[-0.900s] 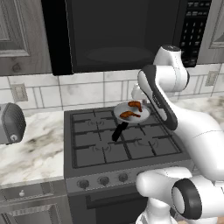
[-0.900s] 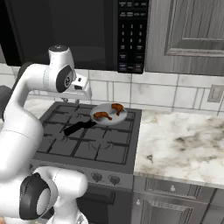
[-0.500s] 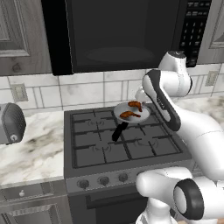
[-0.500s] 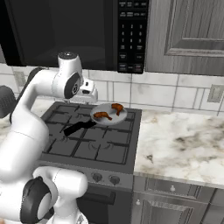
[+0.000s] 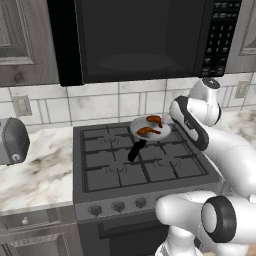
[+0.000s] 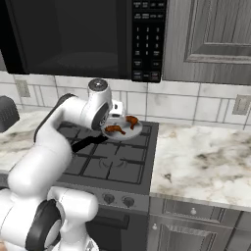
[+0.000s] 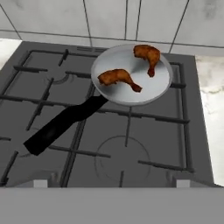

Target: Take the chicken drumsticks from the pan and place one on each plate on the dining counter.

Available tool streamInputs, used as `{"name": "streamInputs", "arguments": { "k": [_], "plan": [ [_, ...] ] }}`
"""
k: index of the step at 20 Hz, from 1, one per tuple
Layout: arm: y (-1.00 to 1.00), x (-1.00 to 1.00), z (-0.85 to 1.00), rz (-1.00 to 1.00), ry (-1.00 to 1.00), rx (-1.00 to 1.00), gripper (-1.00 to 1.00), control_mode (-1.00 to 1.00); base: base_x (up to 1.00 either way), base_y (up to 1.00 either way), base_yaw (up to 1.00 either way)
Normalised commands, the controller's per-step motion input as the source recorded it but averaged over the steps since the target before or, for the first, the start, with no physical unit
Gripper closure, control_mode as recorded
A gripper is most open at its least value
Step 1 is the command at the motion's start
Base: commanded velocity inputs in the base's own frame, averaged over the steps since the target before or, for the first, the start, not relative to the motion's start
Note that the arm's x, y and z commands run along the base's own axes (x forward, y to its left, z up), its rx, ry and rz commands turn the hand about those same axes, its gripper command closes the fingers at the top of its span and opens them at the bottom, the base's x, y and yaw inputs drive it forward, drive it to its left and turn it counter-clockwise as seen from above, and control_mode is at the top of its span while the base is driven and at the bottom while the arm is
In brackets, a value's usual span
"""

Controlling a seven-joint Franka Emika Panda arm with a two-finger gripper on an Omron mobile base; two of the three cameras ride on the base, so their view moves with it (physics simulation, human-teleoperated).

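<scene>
Drumsticks [image 7: 119,78], two, in one pan [image 7: 153,83]

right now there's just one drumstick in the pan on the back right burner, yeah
Not quite: two chicken drumsticks lie in the pan, as the hand view shows. The rest holds: the pan sits on the stove's back right burner.

Two drumsticks [image 7: 119,78] in pan [image 7: 131,92] on stove [image 7: 131,144].
</scene>
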Motion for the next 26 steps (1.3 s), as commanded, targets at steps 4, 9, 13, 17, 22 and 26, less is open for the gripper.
{"name": "streamInputs", "arguments": {
  "k": [4,9,13,17,22,26],
  "plan": [
    [-0.3,0.74,-0.32,0.06,-0.06,0.0,-1.0,-1.0,0.0,0.0,0.0],
    [-0.26,0.83,-0.13,0.07,0.0,0.0,-1.0,-1.0,0.0,0.0,0.0],
    [-0.26,0.86,-0.06,0.07,0.0,0.0,-1.0,-1.0,0.0,0.0,0.0],
    [-0.05,0.78,-0.25,0.06,0.07,-0.08,-1.0,-1.0,0.0,0.0,0.0],
    [0.0,0.72,-0.36,0.07,0.07,-0.17,-1.0,-1.0,0.0,0.0,0.0],
    [0.0,0.53,-0.37,0.07,0.05,-0.17,-1.0,-1.0,0.0,0.0,0.0]
  ]
}}
